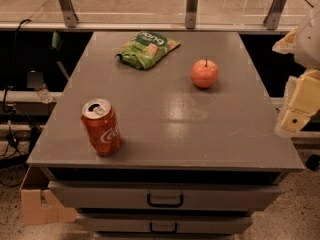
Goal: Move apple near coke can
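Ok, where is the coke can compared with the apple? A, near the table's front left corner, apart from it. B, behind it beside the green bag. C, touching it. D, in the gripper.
A: the coke can stands upright near the front left corner of the table, apart from the apple farther back on the right, while the gripper is beyond the table's right edge.
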Controlling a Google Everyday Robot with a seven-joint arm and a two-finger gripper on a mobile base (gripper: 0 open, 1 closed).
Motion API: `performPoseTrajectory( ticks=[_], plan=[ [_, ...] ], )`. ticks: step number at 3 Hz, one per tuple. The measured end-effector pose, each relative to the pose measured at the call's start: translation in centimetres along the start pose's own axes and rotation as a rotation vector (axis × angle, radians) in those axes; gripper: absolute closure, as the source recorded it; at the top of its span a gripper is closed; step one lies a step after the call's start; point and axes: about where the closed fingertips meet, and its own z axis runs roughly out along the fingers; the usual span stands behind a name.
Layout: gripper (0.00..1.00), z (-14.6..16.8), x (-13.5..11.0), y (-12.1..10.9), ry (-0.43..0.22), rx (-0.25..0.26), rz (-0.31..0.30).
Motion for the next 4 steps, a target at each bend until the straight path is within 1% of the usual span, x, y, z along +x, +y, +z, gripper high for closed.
performPoseTrajectory(
  ticks=[1, 2, 3, 4],
  plan=[
    [0.00, 0.0, 0.0, 0.0, 0.000, 0.000, 0.000],
    [0.00, 0.0, -1.9, -0.5, -0.043, 0.016, 0.018],
    [0.00, 3.5, -4.8, -2.9, -0.117, 0.023, 0.064],
    [0.00, 7.3, -7.4, -6.8, -0.220, 0.053, 0.122]
  ],
)
